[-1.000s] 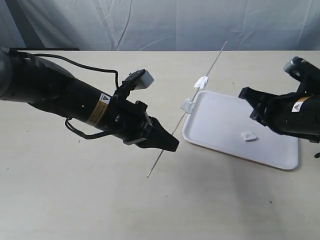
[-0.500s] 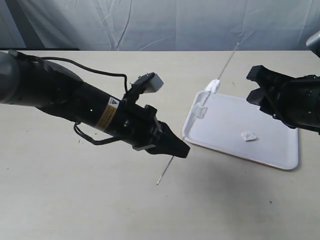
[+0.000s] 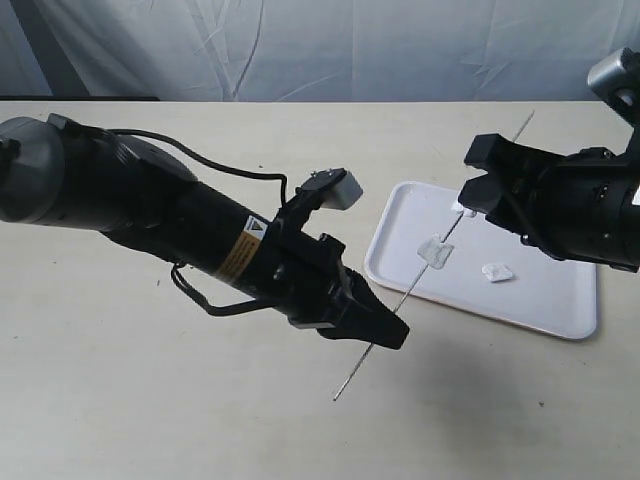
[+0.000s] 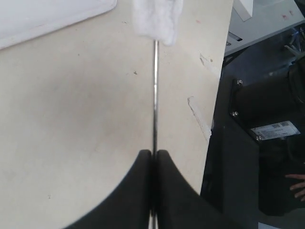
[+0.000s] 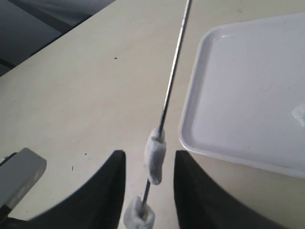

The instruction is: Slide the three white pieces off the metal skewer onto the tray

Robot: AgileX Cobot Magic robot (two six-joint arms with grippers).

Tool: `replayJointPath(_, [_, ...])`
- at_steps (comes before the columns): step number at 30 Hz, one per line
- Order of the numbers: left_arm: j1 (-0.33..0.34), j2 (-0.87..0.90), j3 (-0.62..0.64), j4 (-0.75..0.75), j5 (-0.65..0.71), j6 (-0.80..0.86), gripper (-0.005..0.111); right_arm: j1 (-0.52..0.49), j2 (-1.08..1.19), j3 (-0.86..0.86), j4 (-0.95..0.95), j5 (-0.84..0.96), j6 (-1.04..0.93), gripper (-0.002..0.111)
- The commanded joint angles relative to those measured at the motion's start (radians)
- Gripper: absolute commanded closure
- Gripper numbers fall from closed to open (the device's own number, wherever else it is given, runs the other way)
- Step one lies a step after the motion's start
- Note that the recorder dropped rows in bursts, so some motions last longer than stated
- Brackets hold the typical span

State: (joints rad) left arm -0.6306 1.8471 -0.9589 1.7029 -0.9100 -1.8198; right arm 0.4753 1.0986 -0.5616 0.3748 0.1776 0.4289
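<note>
My left gripper is shut on the metal skewer near its lower end, holding it slanted in the air. Two white pieces stay threaded on the rod: one over the tray's left part, the other higher up. My right gripper is open and straddles the rod, with that higher piece between its fingers, untouched. The third white piece lies loose on the tray.
The beige table carries only the tray. A grey camera box sticks up from the left arm. The table's edge and dark equipment show in the left wrist view. A pale curtain hangs behind.
The left arm has carried the skewer to the right, bringing the threaded pieces over the tray. The right gripper has come in leftward and now straddles the rod.
</note>
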Motion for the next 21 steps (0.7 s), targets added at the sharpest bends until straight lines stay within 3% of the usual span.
replayJointPath(1, [-0.007, -0.003, 0.002, -0.007, -0.01, -0.003, 0.107, 0.004, -0.006, -0.002, -0.005, -0.018, -0.011, 0.074])
replayJointPath(9, [-0.007, -0.003, 0.002, -0.035, -0.039, -0.003, 0.107, 0.004, -0.006, -0.002, -0.005, -0.036, -0.011, 0.074])
replayJointPath(11, [-0.007, -0.003, 0.002, -0.037, -0.051, -0.003, 0.107, 0.004, -0.006, -0.002, -0.005, -0.035, -0.009, 0.079])
replayJointPath(14, [-0.007, -0.003, 0.002, -0.037, -0.054, -0.003, 0.107, 0.004, -0.006, -0.002, -0.005, -0.038, -0.009, 0.095])
replayJointPath(21, [-0.007, -0.003, 0.002, -0.039, -0.071, -0.003, 0.107, 0.004, -0.006, -0.002, -0.005, -0.052, -0.009, 0.096])
